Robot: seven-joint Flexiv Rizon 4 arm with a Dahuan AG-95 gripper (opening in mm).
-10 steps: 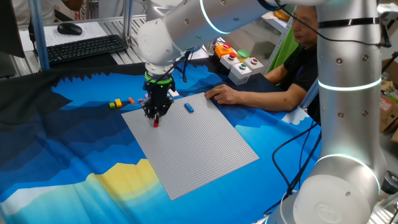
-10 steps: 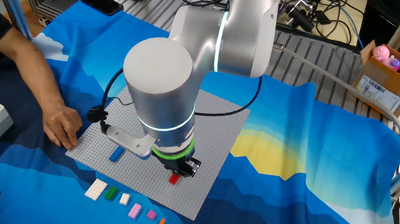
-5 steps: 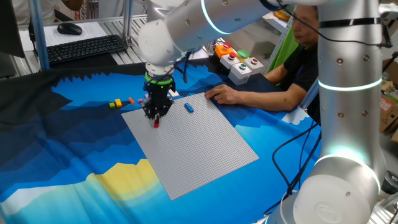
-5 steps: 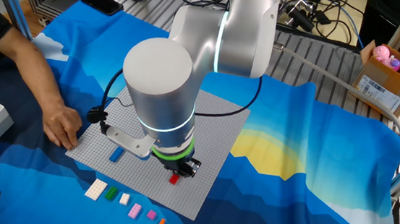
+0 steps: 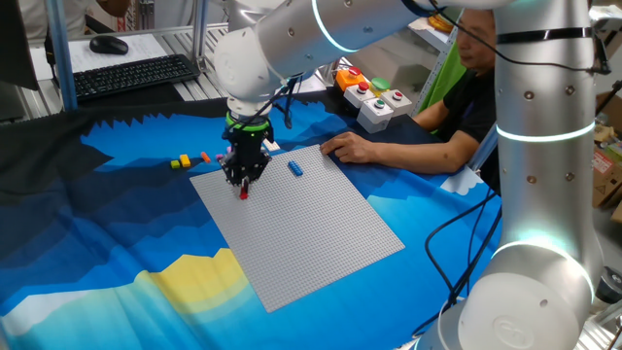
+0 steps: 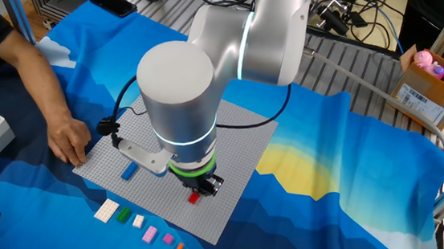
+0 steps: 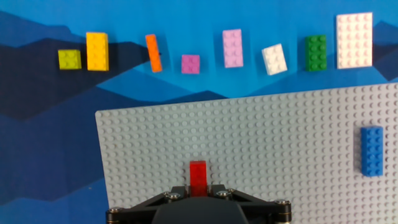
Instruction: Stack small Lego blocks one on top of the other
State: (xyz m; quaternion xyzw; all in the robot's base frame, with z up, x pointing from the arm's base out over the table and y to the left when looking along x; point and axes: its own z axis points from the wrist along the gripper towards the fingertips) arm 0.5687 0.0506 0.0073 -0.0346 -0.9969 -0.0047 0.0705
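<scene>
A red Lego block (image 7: 198,178) stands on the grey baseplate (image 7: 280,143) near its left edge, held between my fingers. My gripper (image 7: 198,191) is shut on it; it also shows in one fixed view (image 5: 244,181) and the other fixed view (image 6: 201,187), low over the plate with the red block (image 6: 194,198) at its tips. A blue block (image 7: 372,151) lies on the plate to the right. Beyond the plate's far edge lies a row of blocks: lime (image 7: 69,59), yellow (image 7: 97,51), orange (image 7: 153,53), pink (image 7: 191,64) (image 7: 232,48), white (image 7: 273,59) (image 7: 354,40), green (image 7: 315,52).
A person's hand (image 5: 352,148) rests at the plate's far corner, also in the other fixed view (image 6: 70,142). Button boxes (image 5: 374,100) stand behind it. A keyboard (image 5: 136,74) lies at the back left. The blue cloth (image 5: 107,243) covers the table.
</scene>
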